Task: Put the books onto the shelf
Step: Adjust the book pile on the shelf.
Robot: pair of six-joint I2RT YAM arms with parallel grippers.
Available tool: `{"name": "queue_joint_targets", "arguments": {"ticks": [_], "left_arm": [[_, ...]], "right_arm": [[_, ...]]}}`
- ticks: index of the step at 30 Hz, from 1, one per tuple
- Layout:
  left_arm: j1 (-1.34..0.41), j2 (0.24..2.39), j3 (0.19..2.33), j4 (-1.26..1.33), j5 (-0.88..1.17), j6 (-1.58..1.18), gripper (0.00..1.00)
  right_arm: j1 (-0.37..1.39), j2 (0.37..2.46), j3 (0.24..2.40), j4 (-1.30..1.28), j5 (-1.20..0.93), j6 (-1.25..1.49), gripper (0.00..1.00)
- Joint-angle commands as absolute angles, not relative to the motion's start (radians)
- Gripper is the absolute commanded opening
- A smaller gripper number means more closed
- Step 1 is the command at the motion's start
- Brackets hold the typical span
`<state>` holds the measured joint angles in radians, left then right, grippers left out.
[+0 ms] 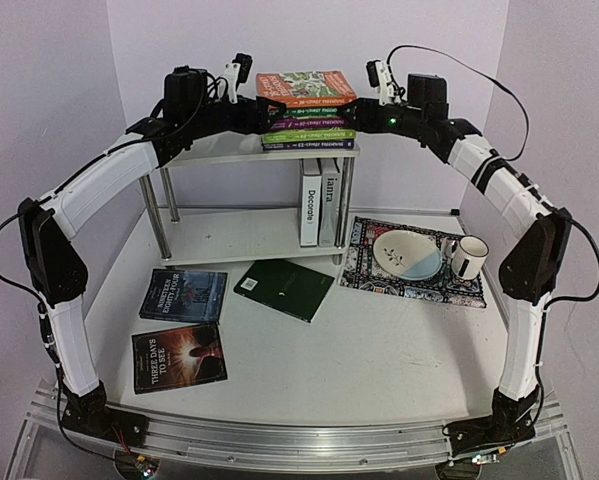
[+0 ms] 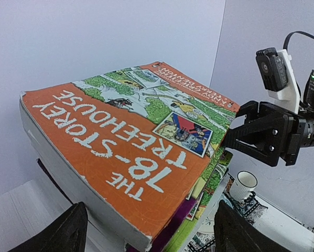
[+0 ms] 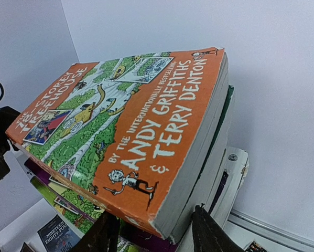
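The white shelf (image 1: 222,150) carries a flat stack of books on its top board, and the uppermost is an orange Treehouse book (image 1: 306,86) (image 2: 125,142) (image 3: 146,115). White Decorate (image 1: 310,203) and grey ianra (image 1: 330,200) stand upright on the lower board. A dark green book (image 1: 284,289) and two dark-covered books (image 1: 183,295) (image 1: 179,357) lie on the table. My left gripper (image 1: 251,104) (image 2: 149,236) is open, its fingers wide on either side of the stack's left corner. My right gripper (image 1: 361,104) (image 3: 157,236) straddles the stack's right corner, open but narrower.
A black patterned mat (image 1: 379,275) lies right of the shelf with a plate (image 1: 407,253) and a white mug (image 1: 468,256) on it. The shelf's chrome legs (image 1: 156,222) stand at both ends. Walls close in behind and on both sides.
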<state>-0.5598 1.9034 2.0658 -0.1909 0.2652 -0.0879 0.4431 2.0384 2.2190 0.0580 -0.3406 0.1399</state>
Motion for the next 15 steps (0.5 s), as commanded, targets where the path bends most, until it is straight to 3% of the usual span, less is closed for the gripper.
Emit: {"name": "queue_joint_targets", "arguments": {"ticks": [1, 8, 15], "left_arm": [[-0.558, 1.868, 2.048, -0.172, 0.257, -0.108, 0.89], [-0.559, 1.857, 2.019, -0.173, 0.18, -0.093, 0.94], [-0.558, 1.86, 2.008, -0.158, 0.201, -0.041, 0.96]], "right_arm": [[0.459, 1.991, 2.202, 0.137, -0.402, 0.153, 0.5], [0.459, 1.984, 2.194, 0.138, -0.369, 0.148, 0.61], [0.459, 1.985, 2.198, 0.139, -0.372, 0.147, 0.62]]}}
